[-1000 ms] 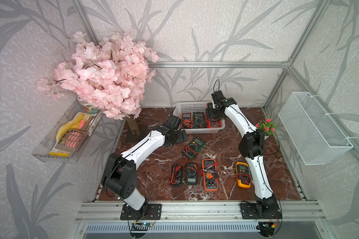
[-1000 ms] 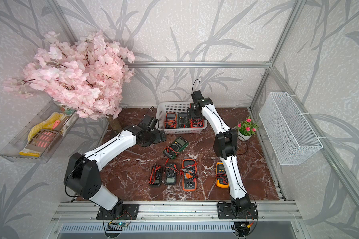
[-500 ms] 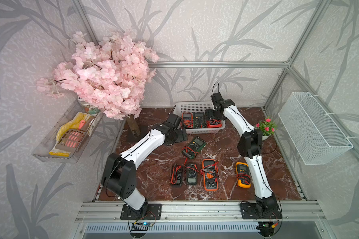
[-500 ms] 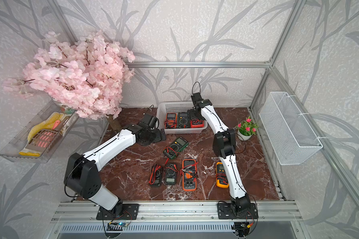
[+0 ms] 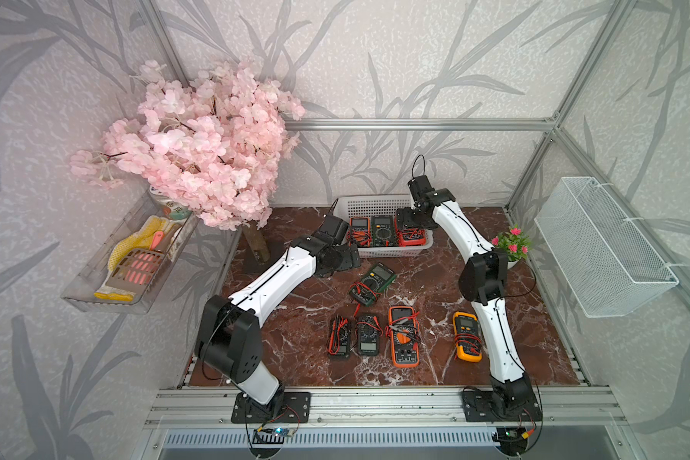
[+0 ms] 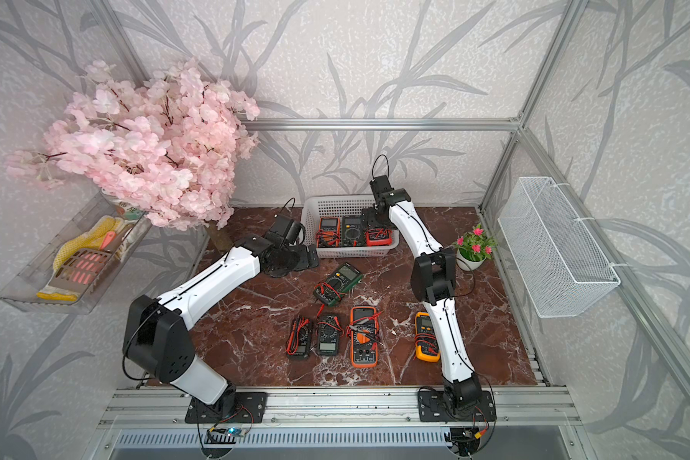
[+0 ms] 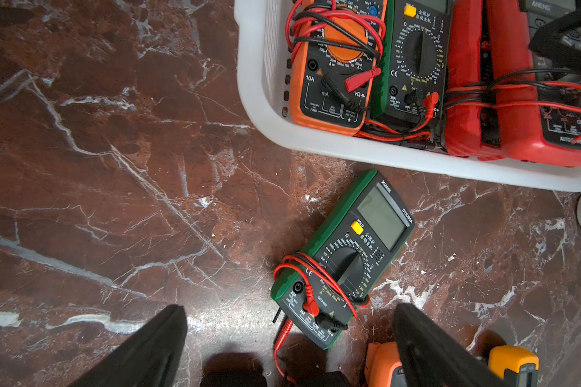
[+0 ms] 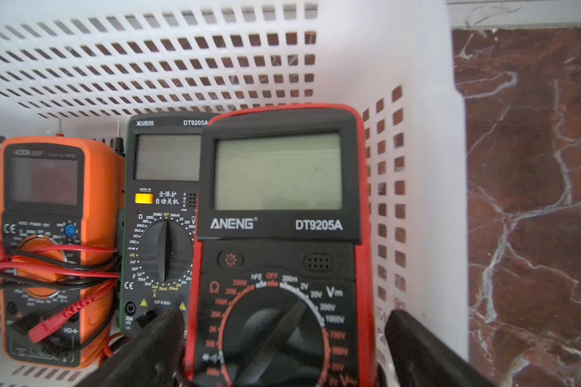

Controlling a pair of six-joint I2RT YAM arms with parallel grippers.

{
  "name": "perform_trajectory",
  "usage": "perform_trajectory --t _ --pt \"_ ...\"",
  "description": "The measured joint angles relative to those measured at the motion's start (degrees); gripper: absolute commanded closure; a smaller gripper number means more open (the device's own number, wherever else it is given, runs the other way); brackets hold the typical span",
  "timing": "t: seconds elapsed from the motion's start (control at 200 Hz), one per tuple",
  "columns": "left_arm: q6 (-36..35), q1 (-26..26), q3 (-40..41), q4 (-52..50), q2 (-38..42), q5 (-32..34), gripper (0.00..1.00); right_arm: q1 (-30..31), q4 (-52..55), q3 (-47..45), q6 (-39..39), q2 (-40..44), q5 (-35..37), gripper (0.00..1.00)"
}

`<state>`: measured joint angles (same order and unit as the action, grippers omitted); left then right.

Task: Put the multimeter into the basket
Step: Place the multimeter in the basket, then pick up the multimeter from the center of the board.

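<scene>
while left claw [image 7: 289, 310] and right claw [image 8: 284, 315] gape, red meter [image 5: 412, 238] lies in basket [image 5: 375, 202], long axis vertical in frame, screen uppermost.

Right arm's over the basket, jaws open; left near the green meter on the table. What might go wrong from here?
1. The right gripper straddles the red multimeter in the basket; lifting out, a finger may hook its wrapped leads and drag it.
2. The green multimeter on the table, before the left gripper, trails a loose red probe that may snag.
</scene>
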<state>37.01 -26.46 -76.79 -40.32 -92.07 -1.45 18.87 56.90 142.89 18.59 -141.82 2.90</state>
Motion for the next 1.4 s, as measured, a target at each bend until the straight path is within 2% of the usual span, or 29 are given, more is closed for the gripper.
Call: perform_trajectory --t 0.34,0.44,0.65,0.88,1.19,1.4 --pt "-0.33 0.00 0.00 0.00 0.00 0.44 0.00 -1.77 2.67 -0.22 1.11 6.56 0.50 0.01" --pt "-0.35 0.00 0.04 0.07 0.00 0.46 0.00 -1.75 2.73 -3.13 1.51 10.29 0.44 0.01" --pt "0.07 -0.02 2.78 0.79 0.74 0.52 0.00 -1.57 0.28 -16.98 2.71 22.21 -0.42 0.01" --pt "1.16 -0.20 8.02 1.11 4.09 1.14 0.00 -0.79 -6.80 -37.33 4.35 35.28 -1.20 0.01" --pt "2.05 -0.55 12.31 -0.04 10.40 3.58 0.00 1.55 -11.41 -58.42 7.48 44.68 -1.46 0.01" --pt "1.88 -0.55 13.27 -1.92 11.30 4.59 0.00 4.83 -12.13 -65.55 8.85 49.72 -2.12 0.01"
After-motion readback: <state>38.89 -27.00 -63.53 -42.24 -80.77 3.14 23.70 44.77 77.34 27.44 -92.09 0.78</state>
